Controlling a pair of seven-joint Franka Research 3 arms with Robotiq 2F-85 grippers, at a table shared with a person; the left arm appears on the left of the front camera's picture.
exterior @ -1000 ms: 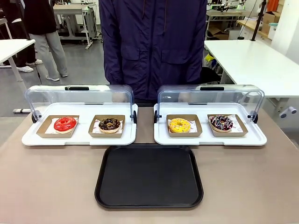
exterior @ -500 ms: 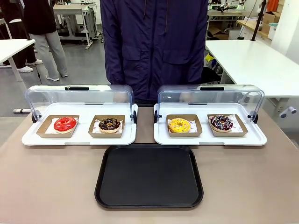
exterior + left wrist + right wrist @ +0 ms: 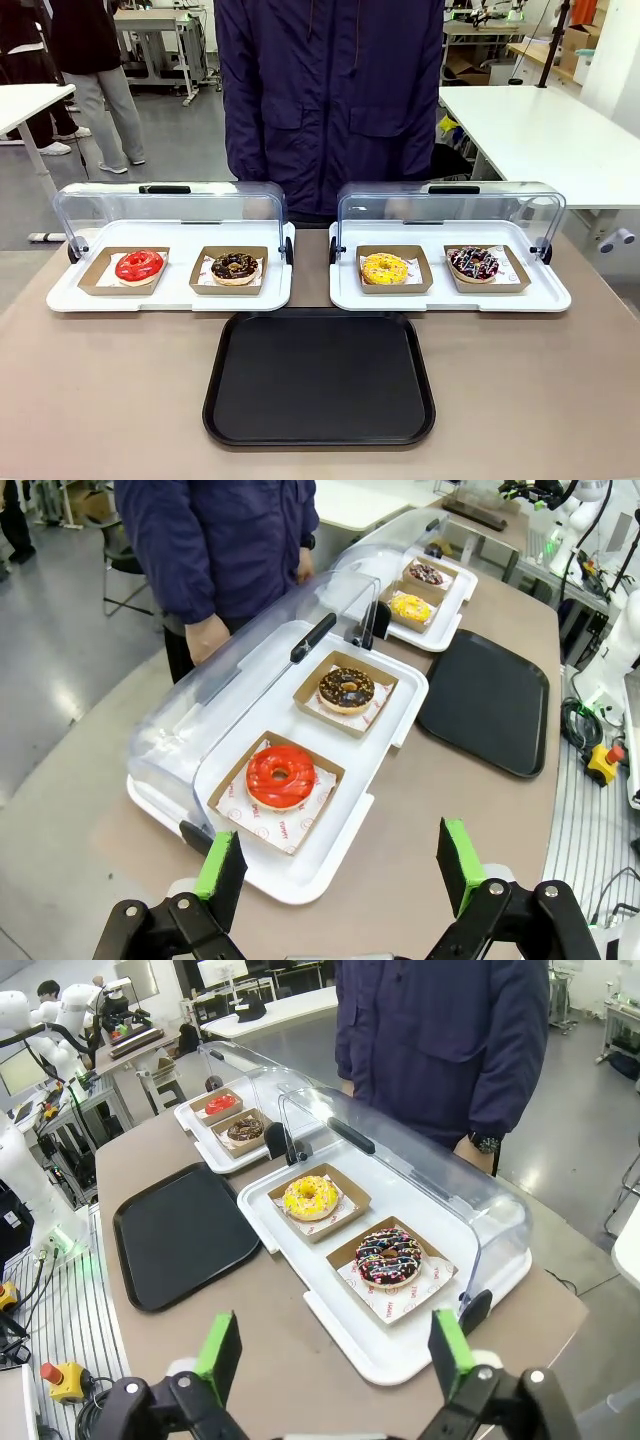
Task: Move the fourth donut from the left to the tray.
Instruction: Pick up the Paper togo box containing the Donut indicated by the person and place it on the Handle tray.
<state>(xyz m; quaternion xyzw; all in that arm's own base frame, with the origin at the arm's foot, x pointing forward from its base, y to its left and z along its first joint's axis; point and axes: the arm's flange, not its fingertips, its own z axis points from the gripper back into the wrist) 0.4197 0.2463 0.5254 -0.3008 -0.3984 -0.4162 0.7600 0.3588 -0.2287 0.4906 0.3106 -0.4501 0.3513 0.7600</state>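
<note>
Right tool (image 3: 335,1350), spread wide, hovers near sprinkled donut (image 3: 388,1256) on illegibly red-printed paper (image 3: 423,1292).

The left gripper (image 3: 338,861) and right gripper (image 3: 334,1352) hang with jaws spread wide, empty.

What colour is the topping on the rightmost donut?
That donut: dark chocolate glaze, white drizzle, pink and purple sprinkles; clearest in the right wrist view.
</note>
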